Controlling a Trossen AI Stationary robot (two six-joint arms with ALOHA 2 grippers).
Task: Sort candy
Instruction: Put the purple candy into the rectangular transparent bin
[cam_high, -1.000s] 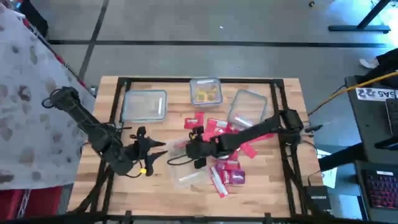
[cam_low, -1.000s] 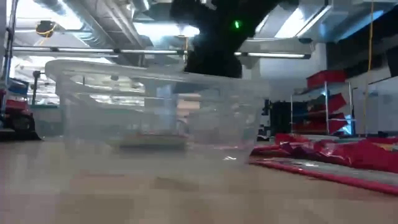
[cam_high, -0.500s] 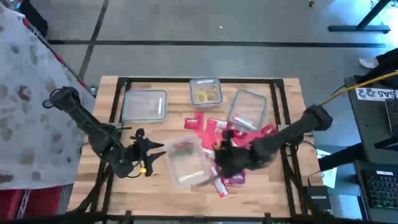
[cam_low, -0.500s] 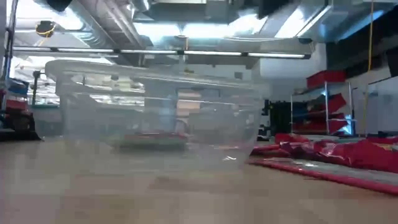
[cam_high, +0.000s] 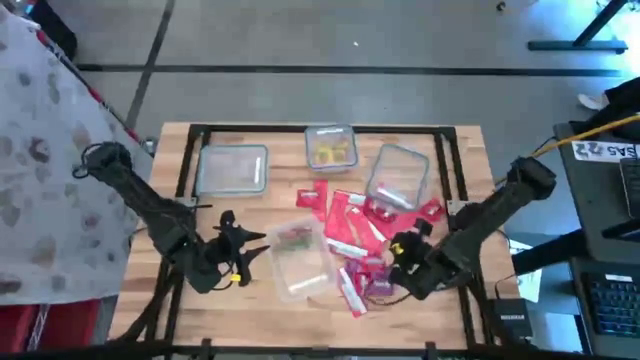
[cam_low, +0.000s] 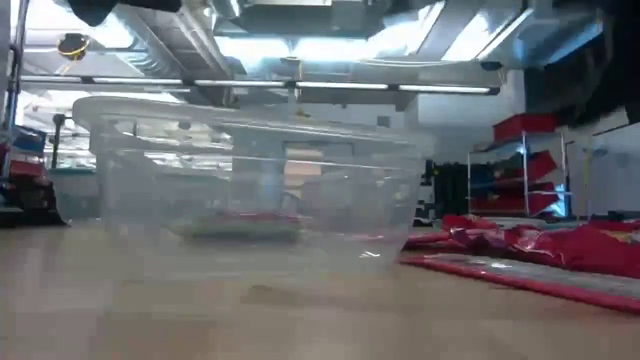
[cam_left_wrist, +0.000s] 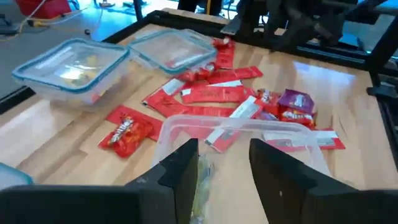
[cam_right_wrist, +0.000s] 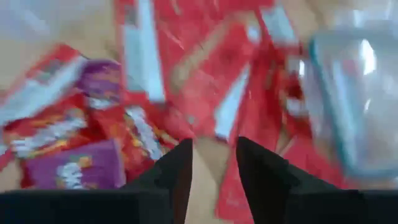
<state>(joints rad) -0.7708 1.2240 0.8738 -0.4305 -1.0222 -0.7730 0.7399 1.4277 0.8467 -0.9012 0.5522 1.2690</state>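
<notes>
On the wooden table (cam_high: 250, 310) the candy (cam_high: 350, 225) lies in a loose heap right of the middle: many flat red packets, a few purple ones (cam_right_wrist: 87, 165), some overlapping each other. Most of the heap is between the near tub (cam_high: 300, 258) and the far right tub (cam_high: 398, 175). Two red packets lie together, a little apart from the heap, as the left wrist view shows.

Four clear tubs stand on the table. The far left tub (cam_high: 233, 168) looks bare inside. The far middle tub (cam_high: 331, 147) holds small yellow pieces. The far right tub touches the edge of the heap. The near tub has some candy on its bottom, with red and green colour visible through the wall in the low view.

The left gripper (cam_high: 243, 258) is well above the table, just beside the near tub on its left side. Its fingers (cam_left_wrist: 180, 171) stand apart with a gap between them, and nothing is between them. In its wrist view they point at the near tub's rim.

The right gripper (cam_high: 405, 250) is above the right edge of the heap, near the purple packets. Its fingers (cam_right_wrist: 177, 171) are also parted, with a narrow gap, and I see no packet held between them; the red packets are below.
</notes>
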